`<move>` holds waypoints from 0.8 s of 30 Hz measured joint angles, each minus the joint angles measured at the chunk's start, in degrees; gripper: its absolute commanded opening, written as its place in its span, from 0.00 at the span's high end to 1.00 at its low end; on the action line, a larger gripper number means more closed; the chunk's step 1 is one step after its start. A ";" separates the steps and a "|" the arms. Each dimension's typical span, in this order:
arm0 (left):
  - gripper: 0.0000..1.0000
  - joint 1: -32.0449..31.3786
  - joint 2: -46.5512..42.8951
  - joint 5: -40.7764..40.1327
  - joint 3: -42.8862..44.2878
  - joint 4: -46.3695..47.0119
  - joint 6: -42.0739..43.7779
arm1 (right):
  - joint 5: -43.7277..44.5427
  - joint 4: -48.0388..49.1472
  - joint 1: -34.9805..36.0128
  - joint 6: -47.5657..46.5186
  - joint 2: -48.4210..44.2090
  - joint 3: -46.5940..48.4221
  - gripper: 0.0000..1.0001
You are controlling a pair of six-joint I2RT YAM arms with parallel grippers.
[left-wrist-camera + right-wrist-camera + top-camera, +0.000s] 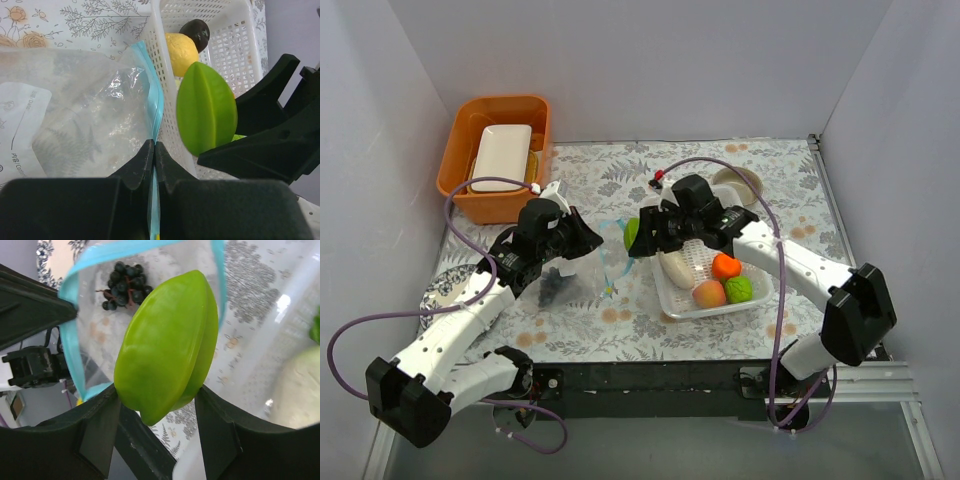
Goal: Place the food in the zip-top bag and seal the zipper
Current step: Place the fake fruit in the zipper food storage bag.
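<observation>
Your left tool is pinched fully closed on the teal zipper, holding up one lip of the clear bag. Your right tool has its jaws partway apart and clamped on a green piece, a ridged toy fruit gripped by its lower end with its point up. In the right wrist view the green piece sits right in front of the loop of the zipper, at the bag's open mouth. Dark grapes show through that loop, seemingly inside the bag.

Both tools meet over the middle of the surface, which is covered in a floral-patterned cloth and closed in by pale walls at the left, back and right.

Just beside the bag's mouth stands the white basket. It holds a lemon, a plum, a white oblong, an orange, a peach and a green bumpy toy. An orange tub with a white block in it sits in the far left corner. A small bowl lies behind your right arm.
</observation>
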 measured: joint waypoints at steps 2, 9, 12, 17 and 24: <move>1.00 0.00 -0.07 0.02 0.00 0.00 0.00 | -1.33 0.35 1.55 -0.07 2.64 2.40 0.67; 1.00 0.00 -1.62 -0.39 0.00 -0.28 -0.61 | -4.22 0.57 5.97 -1.22 12.94 9.53 0.54; 1.00 0.00 -2.62 -1.09 0.00 -0.31 -1.03 | -4.55 -0.07 7.61 -1.73 14.69 10.60 0.37; 1.00 0.00 -3.04 -1.53 0.00 -0.48 -1.07 | -4.46 -0.44 8.87 -2.40 14.78 11.39 0.21; 1.00 0.00 -4.13 -2.95 0.02 -1.95 -1.40 | 1.86 -1.05 8.44 -3.10 11.76 11.45 0.06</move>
